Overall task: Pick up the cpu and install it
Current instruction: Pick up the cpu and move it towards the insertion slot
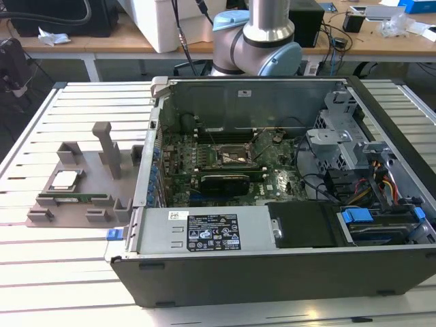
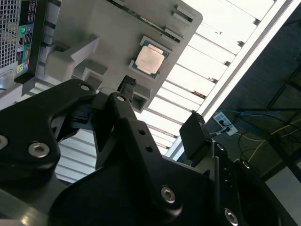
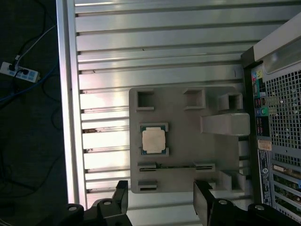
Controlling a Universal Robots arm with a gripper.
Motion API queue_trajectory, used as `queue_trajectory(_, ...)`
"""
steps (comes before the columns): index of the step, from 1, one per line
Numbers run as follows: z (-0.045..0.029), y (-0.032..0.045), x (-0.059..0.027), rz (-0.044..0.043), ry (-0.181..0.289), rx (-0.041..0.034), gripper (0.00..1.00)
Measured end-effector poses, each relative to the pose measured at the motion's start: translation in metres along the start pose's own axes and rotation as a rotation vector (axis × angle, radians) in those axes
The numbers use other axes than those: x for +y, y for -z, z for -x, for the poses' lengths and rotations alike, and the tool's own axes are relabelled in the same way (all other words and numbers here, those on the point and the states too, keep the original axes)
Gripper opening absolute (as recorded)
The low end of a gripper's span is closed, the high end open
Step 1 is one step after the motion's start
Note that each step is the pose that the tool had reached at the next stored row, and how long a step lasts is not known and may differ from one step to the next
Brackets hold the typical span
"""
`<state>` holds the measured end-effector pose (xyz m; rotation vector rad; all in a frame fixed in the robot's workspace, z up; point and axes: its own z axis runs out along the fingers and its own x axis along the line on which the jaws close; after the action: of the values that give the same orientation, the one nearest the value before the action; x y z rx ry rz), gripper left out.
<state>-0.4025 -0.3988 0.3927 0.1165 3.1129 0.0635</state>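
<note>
Slatted metal worktop [image 1: 68, 272]; grey holder [image 3: 188, 127] beside computer case [image 1: 272, 272], cpu [image 3: 154, 140] flat in its pocket, untouched. Jaws apart, hovering over holder. Likely light, rigid, fragile underneath: take by opposite edges.

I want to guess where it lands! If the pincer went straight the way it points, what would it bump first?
The open pincer would probably hit the cpu or its pocket in the grey holder. Depth is unclear, so it's a guess.
</note>
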Motion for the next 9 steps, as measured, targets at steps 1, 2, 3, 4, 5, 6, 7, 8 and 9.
queue_trajectory(1, 0.0000, 0.0000, 0.0000, -0.0002, 0.000, 0.0000, 0.66)
queue_trajectory(2, 0.0000, -0.0001, 0.0000, -0.0003, 0.000, 0.0002, 0.66)
queue_trajectory(3, 0.0000, -0.0006, 0.0000, -0.0002, 0.000, 0.0000, 0.66)
queue_trajectory(4, 0.0000, -0.0014, -0.0001, -0.0001, 0.000, -0.0001, 0.66)
queue_trajectory(5, -0.0001, -0.0031, -0.0001, -0.0003, 0.000, 0.0001, 0.66)
queue_trajectory(6, -0.0001, -0.0039, -0.0002, -0.0002, 0.000, 0.0001, 0.66)
queue_trajectory(7, -0.0001, -0.0050, -0.0002, -0.0002, 0.000, 0.0000, 0.66)
queue_trajectory(8, -0.0001, -0.0067, -0.0003, -0.0002, 0.000, 0.0000, 0.66)
queue_trajectory(9, -0.0002, -0.0089, -0.0004, -0.0003, 0.000, 0.0001, 0.66)
